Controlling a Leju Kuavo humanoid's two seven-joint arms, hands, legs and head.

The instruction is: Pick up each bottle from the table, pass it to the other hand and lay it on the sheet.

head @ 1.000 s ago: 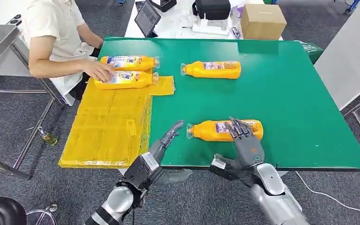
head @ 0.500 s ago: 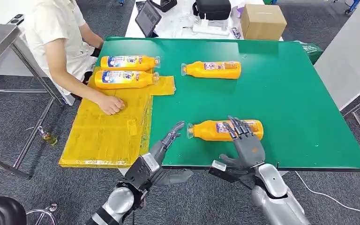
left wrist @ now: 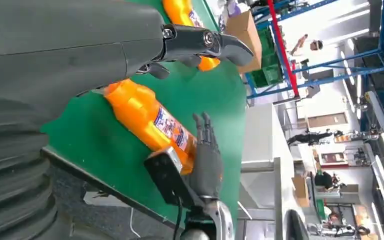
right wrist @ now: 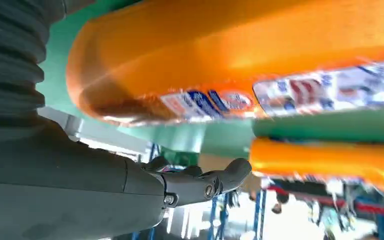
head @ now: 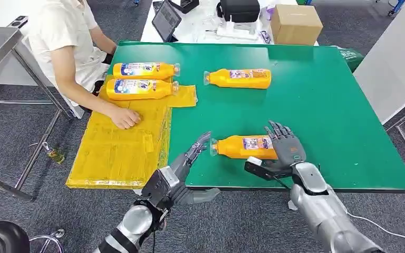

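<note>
**Right hand moves in on the near bottle**

Green tabletop [head: 321, 105] fills my forward view, with the yellow sheet [head: 121, 142] draped over its left edge. Nearest to me, my left hand [head: 187, 161] waits at the table's front edge, fingers spread and holding nothing, just beside the cap end of the near orange bottle [head: 242, 146]. My right hand [head: 285, 153] has slid forward and rightward in the last second and now stands open at the bottle's base end, fingers straight, thumb on the near side. The bottle lies on its side on the table, so I judge the grasp has not closed yet; whether the hand touches it I cannot tell. Next comes the lift and handover leftward. Farther off, a person's hand [head: 124, 117] has moved onto the sheet. Beyond lie 2 placed bottles [head: 140, 79] and 1 far bottle [head: 238, 77] waiting on the green.
</note>
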